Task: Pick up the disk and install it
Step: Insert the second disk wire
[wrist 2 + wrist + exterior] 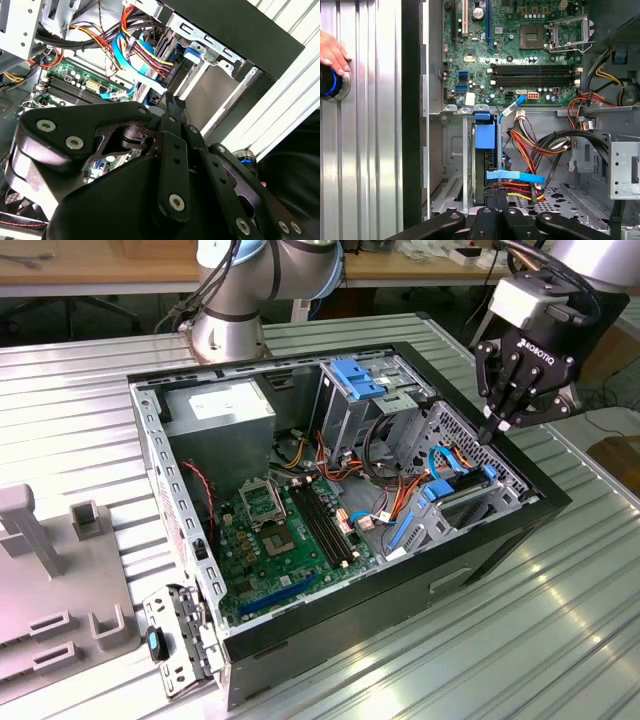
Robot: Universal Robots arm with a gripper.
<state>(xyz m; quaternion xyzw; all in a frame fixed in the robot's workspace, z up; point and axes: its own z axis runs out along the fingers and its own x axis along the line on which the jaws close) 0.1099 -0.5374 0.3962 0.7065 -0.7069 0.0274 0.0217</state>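
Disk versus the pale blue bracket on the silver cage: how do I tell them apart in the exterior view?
The disk is dark grey, edged with bright blue rails; the bracket is paler blue plastic throughout. The disk sits low by the exterior view's right wall of the case, just under the gripper; the bracket tops the silver cage, apart from the gripper. Both are inside the case.

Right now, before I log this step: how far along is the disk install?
Done: the disk sits slotted inside the case, not carried. In hand: nothing. The gripper is shut, with its tips at the disk's blue end in the first wrist view. Left: whether the disk is fully seated cannot be told.
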